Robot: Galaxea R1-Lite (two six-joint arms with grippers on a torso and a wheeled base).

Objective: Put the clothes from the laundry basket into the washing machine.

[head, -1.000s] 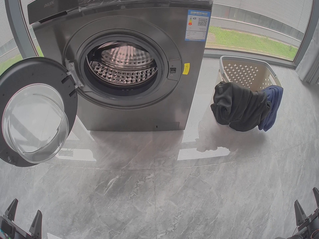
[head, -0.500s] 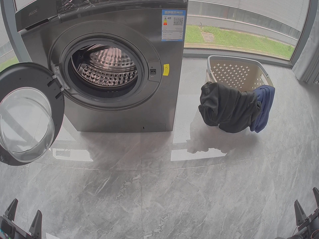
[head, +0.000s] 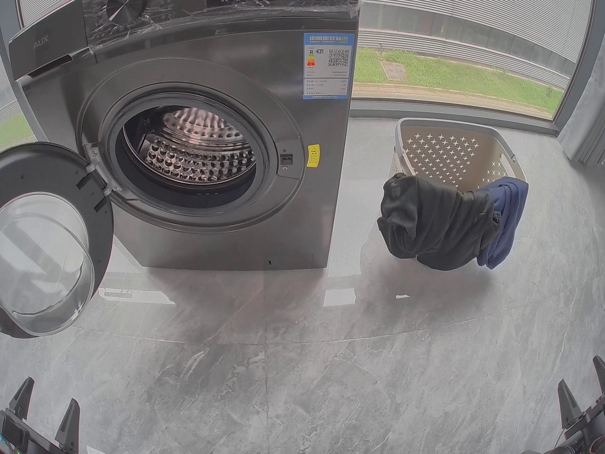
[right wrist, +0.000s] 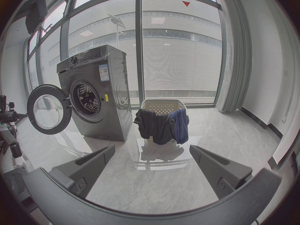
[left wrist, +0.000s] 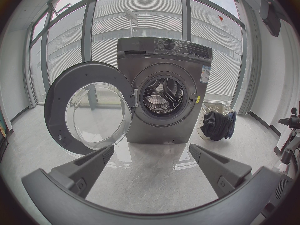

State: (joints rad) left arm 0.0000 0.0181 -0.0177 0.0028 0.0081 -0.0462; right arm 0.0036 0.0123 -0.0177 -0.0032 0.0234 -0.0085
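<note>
A grey washing machine [head: 189, 64] stands ahead on the left with its round door [head: 44, 241] swung open to the left and its steel drum [head: 189, 149] bare. To its right a beige laundry basket [head: 460, 149] sits on the floor. A black garment [head: 435, 222] and a blue garment [head: 507, 219] hang over its near rim. My left gripper [head: 45, 406] is low at the near left, open and holding nothing. My right gripper [head: 583, 386] is low at the near right, open too. The machine [left wrist: 164, 88] and the basket [right wrist: 162, 105] lie well beyond both grippers.
Glossy grey stone floor [head: 302, 360] stretches between me and the machine. Tall windows [head: 479, 26] run behind the machine and basket. A curtain [right wrist: 232, 53] hangs at the far right. The open door juts out over the floor at the left.
The whole head view has shifted: machine and basket slid left, then lower in the picture, so the camera moved. Both grippers keep their places at the picture's bottom corners.
</note>
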